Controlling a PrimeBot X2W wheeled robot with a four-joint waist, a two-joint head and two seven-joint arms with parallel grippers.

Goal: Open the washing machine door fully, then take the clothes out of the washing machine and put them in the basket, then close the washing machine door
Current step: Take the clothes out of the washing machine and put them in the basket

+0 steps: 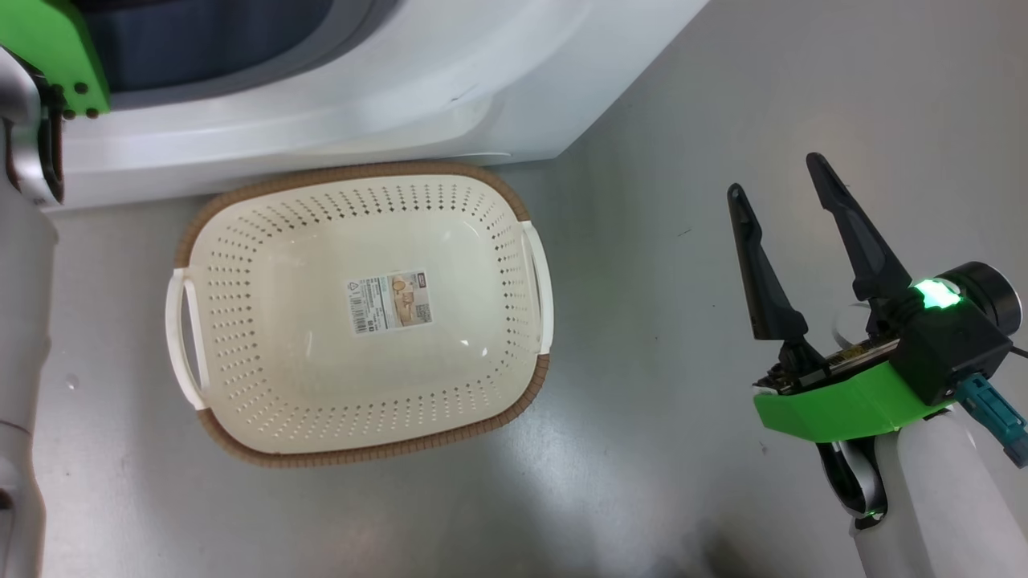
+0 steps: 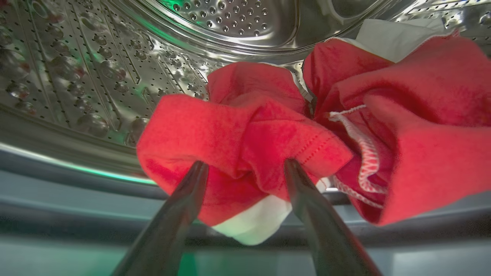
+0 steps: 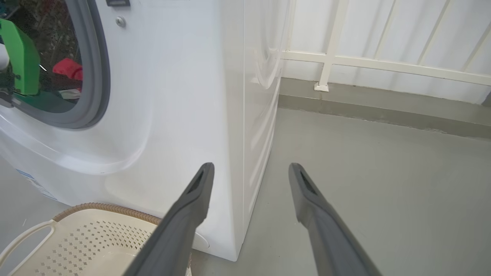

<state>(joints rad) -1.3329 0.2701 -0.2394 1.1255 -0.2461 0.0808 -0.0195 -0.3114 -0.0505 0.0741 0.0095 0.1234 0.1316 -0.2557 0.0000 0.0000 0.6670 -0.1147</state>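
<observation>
The left wrist view looks into the washing machine's steel drum [image 2: 96,76], where the clothes [image 2: 245,130] lie bunched at the front lip of the opening. They are red folds with a white lining at the bottom and a white stitched trim to the right. The left gripper [image 2: 245,164] has its fingers spread wide, one on each side of the nearest red fold. The tips are at the cloth, but it is hard to judge from this angle whether they press it.

From outside, the right wrist view shows the washing machine [image 3: 172,96] as a white box. A scrap of the red clothes [image 3: 68,69] sits inside its grey rubber ring [image 3: 96,76], next to the green part of the left arm [image 3: 19,57]. A white railing [image 3: 383,65] runs behind the machine's far side.

The head view shows the basket [image 1: 241,305] on the grey floor [image 1: 642,321], just in front of the machine's base [image 1: 321,104]. It holds nothing but the paper label [image 1: 389,301] on its bottom. The right gripper [image 1: 775,172] hangs over bare floor, well clear of the machine's front corner. Its two dark fingers are parted and hold nothing.
</observation>
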